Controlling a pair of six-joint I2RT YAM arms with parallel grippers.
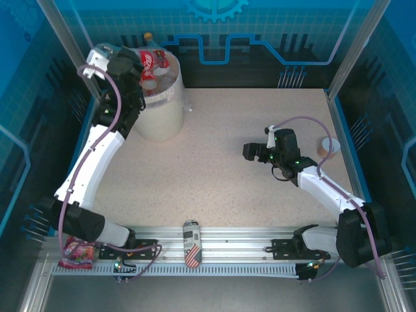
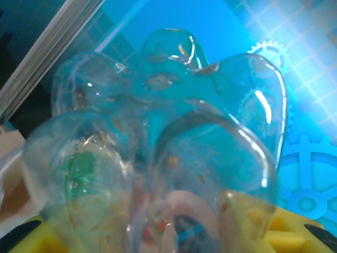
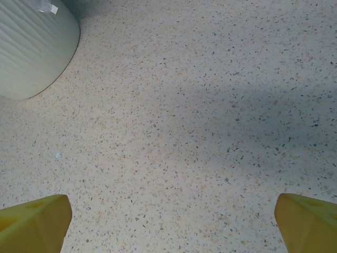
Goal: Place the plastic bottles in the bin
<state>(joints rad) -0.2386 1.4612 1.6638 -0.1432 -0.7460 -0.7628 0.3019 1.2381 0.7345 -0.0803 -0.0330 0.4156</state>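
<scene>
Left gripper (image 1: 138,69) hangs over the cream bin (image 1: 159,120), clenched on a clear bottle (image 2: 168,132). Right gripper (image 3: 168,221) hovers above the speckled table (image 1: 260,208), fingers spread wide, released.

Some lettering can be read (Coca-Cola on a red bottle label).

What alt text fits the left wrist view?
Close-up of the lobed base of a clear plastic bottle, held between the yellow fingers of the left gripper at the bottom edge. Behind it are a blue panel with pale gear graphics and a slanted metal frame post.
</scene>
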